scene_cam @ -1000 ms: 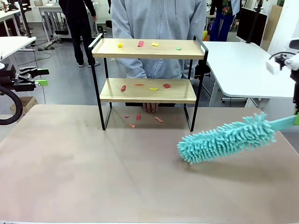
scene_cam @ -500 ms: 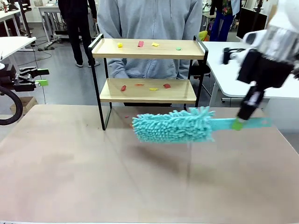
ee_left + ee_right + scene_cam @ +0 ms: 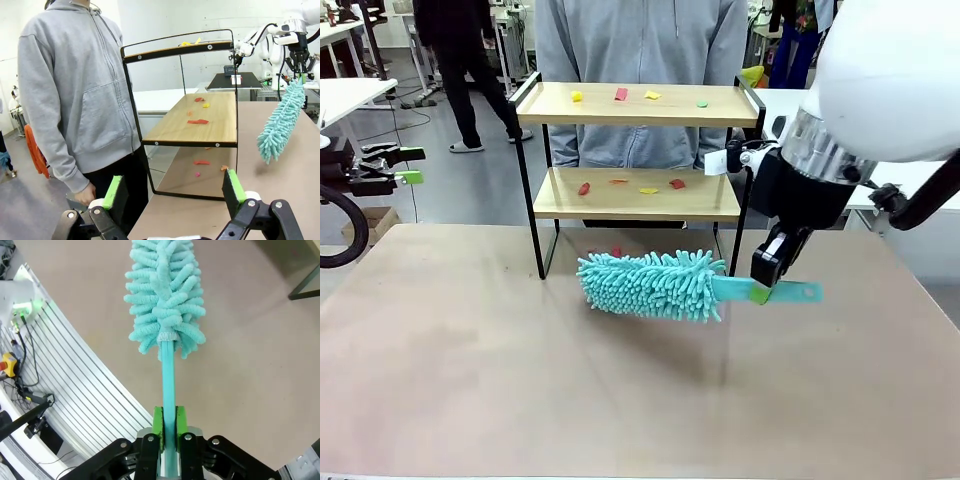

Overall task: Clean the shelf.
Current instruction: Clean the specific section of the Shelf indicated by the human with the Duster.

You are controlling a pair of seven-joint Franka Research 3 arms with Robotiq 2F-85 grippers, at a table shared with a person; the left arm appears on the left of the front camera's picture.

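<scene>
The right fingers (image 3: 159, 421) are clamped tight on the flat handle of a teal fluffy duster (image 3: 165, 305), green pads pressed to either side of it. The left fingers (image 3: 233, 185) stand wide apart with nothing between them, off to the side and looking along the shelf from its end.

Outward from the grip, in the front view, the duster (image 3: 650, 285) lies roughly level, its head low over the bench (image 3: 520, 390) just in front of the shelf (image 3: 610, 118). The shelf stands on the far half of the bench, with a person (image 3: 640, 40) right behind it.

As for progress, the tool is in hand, but I judge the cleaning itself not yet begun. Coloured scraps (image 3: 622, 94) dot the top board, more lie on the lower board (image 3: 677, 183), and a few sit on the bench under the shelf (image 3: 202, 162). The duster head hangs below the lower board (so neither board is being touched now). Both tiers are left to sweep, and perhaps the bench beneath.

Several things are hard to read:
- **Duster contact:** whether the head brushes the bench or floats just above it cannot be told.
- **Bench scraps:** in the front view the duster hides most of them.
- **Top board:** the left wrist view sees it nearly edge-on, so its scraps barely register.
- **Handle:** in the right wrist view its tail is cut off at the bottom edge.
</scene>
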